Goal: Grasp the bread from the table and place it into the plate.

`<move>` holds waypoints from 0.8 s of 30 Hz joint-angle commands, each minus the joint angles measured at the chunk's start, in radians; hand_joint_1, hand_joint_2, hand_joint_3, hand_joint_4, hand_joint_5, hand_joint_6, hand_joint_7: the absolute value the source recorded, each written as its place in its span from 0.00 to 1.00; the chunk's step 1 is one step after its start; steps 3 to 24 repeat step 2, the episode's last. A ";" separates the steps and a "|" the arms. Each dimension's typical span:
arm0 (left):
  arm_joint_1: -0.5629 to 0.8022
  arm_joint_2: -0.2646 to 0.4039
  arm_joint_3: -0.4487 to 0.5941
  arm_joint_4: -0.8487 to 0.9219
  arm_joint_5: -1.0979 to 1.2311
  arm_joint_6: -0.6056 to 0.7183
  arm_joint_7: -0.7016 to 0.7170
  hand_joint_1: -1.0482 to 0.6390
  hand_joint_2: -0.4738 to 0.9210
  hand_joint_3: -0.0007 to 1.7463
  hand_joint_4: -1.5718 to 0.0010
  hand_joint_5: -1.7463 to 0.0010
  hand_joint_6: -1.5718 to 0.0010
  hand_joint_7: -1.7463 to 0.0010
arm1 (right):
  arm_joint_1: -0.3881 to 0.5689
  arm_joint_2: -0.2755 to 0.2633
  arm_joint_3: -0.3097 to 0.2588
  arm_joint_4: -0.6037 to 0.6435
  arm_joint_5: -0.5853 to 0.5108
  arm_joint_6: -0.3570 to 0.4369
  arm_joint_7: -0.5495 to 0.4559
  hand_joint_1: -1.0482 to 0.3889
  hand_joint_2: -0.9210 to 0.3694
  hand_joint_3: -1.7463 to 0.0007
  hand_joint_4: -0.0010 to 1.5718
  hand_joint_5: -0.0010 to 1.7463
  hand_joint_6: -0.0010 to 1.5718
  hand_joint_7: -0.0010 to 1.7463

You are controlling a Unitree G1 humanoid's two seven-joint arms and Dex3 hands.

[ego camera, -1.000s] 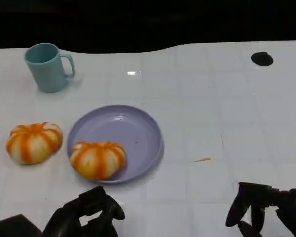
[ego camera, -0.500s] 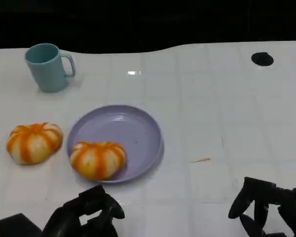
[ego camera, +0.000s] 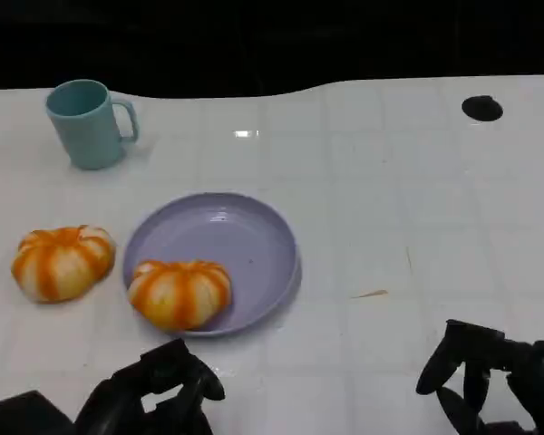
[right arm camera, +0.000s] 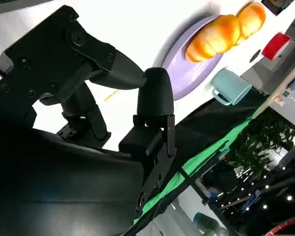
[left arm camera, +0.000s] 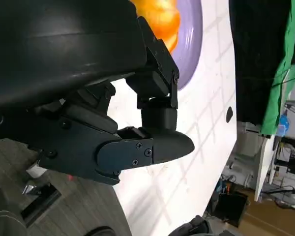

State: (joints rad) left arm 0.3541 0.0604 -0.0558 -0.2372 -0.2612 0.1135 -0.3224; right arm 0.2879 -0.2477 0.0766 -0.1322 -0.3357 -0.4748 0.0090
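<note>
One orange-striped bread [ego camera: 179,294] lies inside the purple plate [ego camera: 245,236], against its near left rim. A second bread [ego camera: 62,263] of the same kind sits on the white table, left of the plate. My left hand [ego camera: 154,399] hovers low at the near edge, just in front of the plate, holding nothing, fingers loosely bent. My right hand [ego camera: 485,381] hangs at the near right, fingers closed and empty. The left wrist view has my left hand [left arm camera: 113,123] near the bread [left arm camera: 160,14] on the plate [left arm camera: 191,44]. The right wrist view looks past my right hand [right arm camera: 88,98] to both breads and the plate [right arm camera: 187,73].
A teal mug [ego camera: 89,123] stands at the far left of the table. A black round hole [ego camera: 481,108] marks the far right, and a small yellowish sliver [ego camera: 370,294] lies right of the plate. The table's far edge meets a dark background.
My right hand has sunk slightly and shifted a little away from the near edge. My left hand has barely moved. Both breads, the plate and the mug have stayed put.
</note>
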 commanded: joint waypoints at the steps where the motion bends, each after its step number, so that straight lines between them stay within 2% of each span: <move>1: -0.005 0.014 0.011 0.008 -0.008 -0.016 -0.013 0.21 1.00 0.31 0.49 0.00 0.58 0.17 | -0.008 0.002 -0.004 0.011 0.002 -0.017 -0.011 0.62 0.40 0.31 0.57 1.00 0.51 0.79; 24: -0.006 0.014 0.012 0.009 -0.008 -0.016 -0.013 0.21 1.00 0.31 0.49 0.00 0.58 0.17 | -0.010 0.003 -0.004 0.015 0.004 -0.021 -0.011 0.62 0.40 0.31 0.57 1.00 0.51 0.78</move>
